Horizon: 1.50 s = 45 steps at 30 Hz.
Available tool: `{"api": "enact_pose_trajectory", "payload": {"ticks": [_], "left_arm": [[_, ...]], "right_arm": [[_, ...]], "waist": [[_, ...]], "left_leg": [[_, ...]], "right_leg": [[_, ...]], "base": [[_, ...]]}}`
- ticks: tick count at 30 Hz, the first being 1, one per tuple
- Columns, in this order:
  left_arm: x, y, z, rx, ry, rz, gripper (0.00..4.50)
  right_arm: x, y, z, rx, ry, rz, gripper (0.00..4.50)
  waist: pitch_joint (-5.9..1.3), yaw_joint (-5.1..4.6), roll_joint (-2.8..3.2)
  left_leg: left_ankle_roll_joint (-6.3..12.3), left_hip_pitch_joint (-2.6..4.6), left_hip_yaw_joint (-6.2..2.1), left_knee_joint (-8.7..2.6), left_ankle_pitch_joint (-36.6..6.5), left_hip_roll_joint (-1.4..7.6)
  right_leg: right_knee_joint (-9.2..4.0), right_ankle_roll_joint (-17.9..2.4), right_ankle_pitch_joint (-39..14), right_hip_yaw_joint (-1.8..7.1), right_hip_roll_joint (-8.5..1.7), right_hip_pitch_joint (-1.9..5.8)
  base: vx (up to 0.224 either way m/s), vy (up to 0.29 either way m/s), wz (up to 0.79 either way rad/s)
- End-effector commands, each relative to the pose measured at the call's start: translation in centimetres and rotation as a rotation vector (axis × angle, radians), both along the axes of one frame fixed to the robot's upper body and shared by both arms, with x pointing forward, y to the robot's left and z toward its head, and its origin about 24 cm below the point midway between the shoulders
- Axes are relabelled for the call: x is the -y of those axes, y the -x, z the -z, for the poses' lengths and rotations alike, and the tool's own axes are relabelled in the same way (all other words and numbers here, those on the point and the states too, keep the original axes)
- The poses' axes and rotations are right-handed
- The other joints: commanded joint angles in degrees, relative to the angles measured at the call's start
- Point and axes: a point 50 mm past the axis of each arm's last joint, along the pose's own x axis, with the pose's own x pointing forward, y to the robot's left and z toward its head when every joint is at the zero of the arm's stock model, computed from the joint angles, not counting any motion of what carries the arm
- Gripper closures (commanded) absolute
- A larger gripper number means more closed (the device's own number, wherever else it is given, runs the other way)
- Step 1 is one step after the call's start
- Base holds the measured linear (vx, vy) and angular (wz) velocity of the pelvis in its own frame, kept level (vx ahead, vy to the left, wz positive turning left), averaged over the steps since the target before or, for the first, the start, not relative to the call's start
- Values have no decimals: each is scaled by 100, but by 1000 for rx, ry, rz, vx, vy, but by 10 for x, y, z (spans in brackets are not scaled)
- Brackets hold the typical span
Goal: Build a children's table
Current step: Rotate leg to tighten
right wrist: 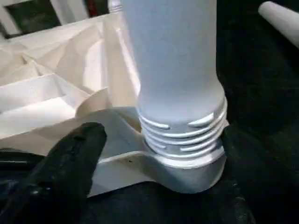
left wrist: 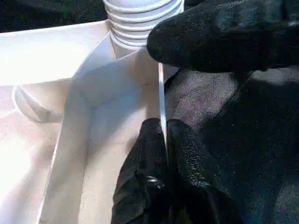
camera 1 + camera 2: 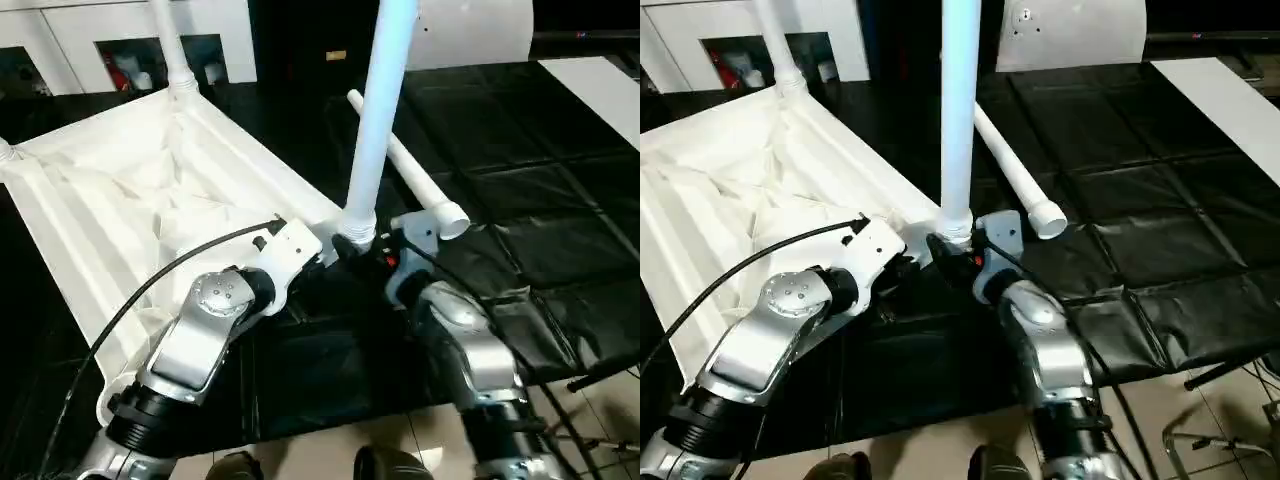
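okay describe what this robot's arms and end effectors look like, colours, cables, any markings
Both forearms are silver metal with rounded casings: the left arm has a round disc-shaped joint cap and a white housing at the wrist, with a black cable looping along it. The right arm ends in a grey wrist housing with a small red mark. Each end effector has two black textured fingers.

Tabletop (image 3: pixel 120 200) lies upside down on black floor mat (image 3: pixel 520 170), ribs up. One leg (image 3: pixel 380 120) stands upright in near corner socket, both pincers close by its base. Loose leg (image 3: pixel 410 165) lies on mat behind
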Motion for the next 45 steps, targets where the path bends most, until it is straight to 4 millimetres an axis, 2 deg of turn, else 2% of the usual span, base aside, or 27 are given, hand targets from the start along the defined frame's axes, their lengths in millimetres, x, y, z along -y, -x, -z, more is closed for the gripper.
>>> {"api": "enact_pose_trajectory", "payload": {"ticks": [1, 2, 3, 5, 8, 10, 14, 16, 18, 21, 22, 25, 26, 31, 45], "left_arm": [[-8, 4, 8, -36, -42, 101, 450], [-15, 4, 9, -43, -63, 140, 450], [-15, 4, 9, -43, -63, 140, 450], [-24, 4, 9, -38, -91, 237, 450], [-34, 9, 9, -62, -137, 391, 450], [-38, 11, 9, -86, -149, 466, 450], [-38, 12, 8, -92, -139, 507, 450], [-37, 17, 5, -122, -128, 623, 450], [-37, 19, 5, -144, -133, 706, 450], [-38, 19, 5, -150, -136, 733, 450], [-38, 18, 4, -146, -147, 767, 450], [-37, 14, 3, -131, -169, 782, 450], [-37, 12, 3, -126, -173, 779, 450], [-39, 10, 3, -122, -180, 786, 450], [-42, 8, 5, -126, -176, 790, 450]], "right_arm": [[15, 4, -14, 82, 2, -92, 2], [28, 6, -16, 98, 28, -137, 2], [28, 6, -16, 98, 28, -137, 2], [42, 12, -20, 115, 84, -272, 2], [53, 19, -26, 102, 153, -476, 2], [57, 18, -28, 90, 188, -551, 2], [58, 17, -29, 80, 206, -579, 2], [56, 14, -28, 71, 266, -644, 2], [55, 13, -27, 68, 298, -705, 2], [54, 13, -27, 67, 302, -727, 2], [52, 12, -26, 60, 310, -766, 2], [48, 12, -24, 46, 315, -813, 2], [46, 12, -23, 44, 313, -827, 29], [39, 11, -21, 39, 306, -871, 62], [35, 9, -15, -8, 278, -927, 165]], "waist": [[-380, 59, 22], [-376, 66, 22], [-374, 77, 16], [-365, 115, 19], [-355, 176, 22], [-366, 191, 17], [-385, 217, 23], [-418, 268, 4], [-414, 304, -2], [-410, 335, 0], [-412, 373, 2], [-408, 403, 0], [-417, 419, 9], [-426, 418, -1], [-436, 428, -19]], "left_leg": [[567, 0, -5, -289, -234, 63], [612, 9, 5, -285, -282, 69], [624, 14, 3, -286, -304, 66], [674, 23, 12, -282, -464, 67], [640, 51, 21, -295, -671, 85], [625, 66, 24, -295, -642, 100], [639, 61, 21, -282, -451, 111], [715, 66, 27, -259, -207, 88], [758, 72, 43, -245, -189, 99], [765, 66, 45, -248, -216, 104], [741, 71, 48, -251, -281, 115], [683, 71, 48, -256, -393, 116], [642, 77, 45, -256, -397, 123], [619, 58, 40, -254, -329, 116], [556, 51, 41, -251, -427, 122]], "right_leg": [[-308, -1409, 565, 272, -280, 384], [-314, -1391, 534, 276, -276, 375], [-323, -1384, 499, 271, -270, 382], [-342, -1367, 257, 272, -273, 372], [-369, -1362, -142, 277, -285, 346], [-347, -1436, -138, 279, -288, 324], [-307, -1550, 101, 278, -304, 327], [-264, -1632, 368, 268, -286, 329], [-253, -1662, 468, 281, -299, 318], [-251, -1648, 395, 275, -298, 322], [-260, -1636, 290, 278, -310, 319], [-263, -1618, 137, 273, -311, 316], [-258, -1607, 128, 276, -318, 320], [-240, -1612, 272, 272, -314, 331], [-244, -1589, 66, 276, -320, 334]], "base": [[0, 0, 0], [0, 0, 0], [0, 0, 0], [0, 0, 0], [0, 0, 0], [0, 0, 0], [0, 0, 0], [0, 0, 0], [0, 0, 0], [0, 0, 0], [0, 0, 0], [0, 0, 0], [0, 0, 0], [0, 0, 0], [0, 0, 0]]}}
